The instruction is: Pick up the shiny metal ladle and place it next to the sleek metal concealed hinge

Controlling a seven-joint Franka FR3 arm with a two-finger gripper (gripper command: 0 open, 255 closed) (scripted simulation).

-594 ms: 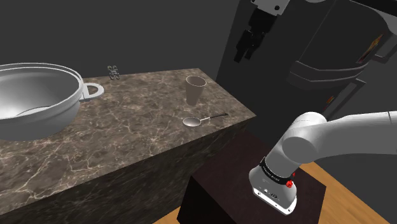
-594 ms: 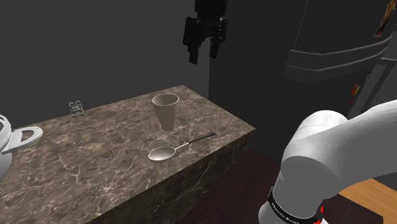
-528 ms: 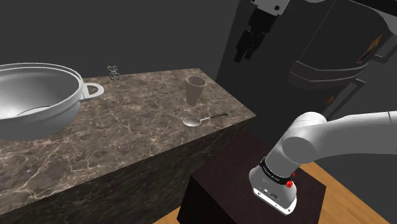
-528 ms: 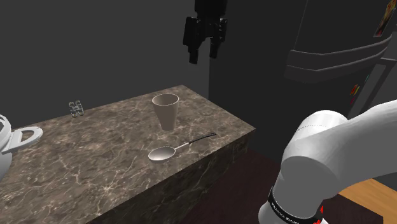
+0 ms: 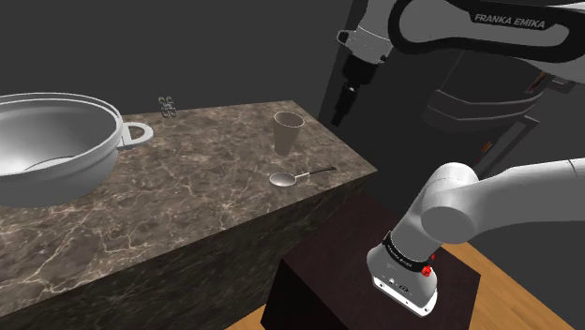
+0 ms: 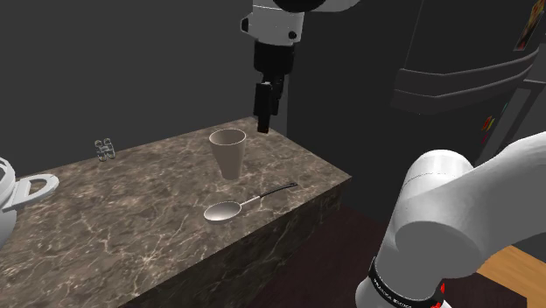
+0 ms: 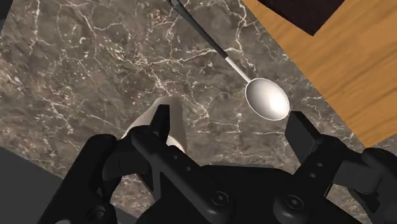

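After lowering and turning claw (image 6: 262, 118) near cup (image 6: 227, 150), held jaws wide apart, empty; approach to ladle (image 6: 227, 210) judged underway.

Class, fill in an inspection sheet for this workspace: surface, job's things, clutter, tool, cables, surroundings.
Surface: dark veined marble counter.
Job's things: ladle lies flat near the counter's end toward the stand, beside the cup and apart from it. Hinge sits at the far edge, well away from the ladle.
Clutter: cup upright; large pot at the shoulder view's left.
Tool: tool open, empty, hanging above the counter near the cup.
Cables: nothing seen.
Surroundings: stand, wood floor, fridge, dark wall.
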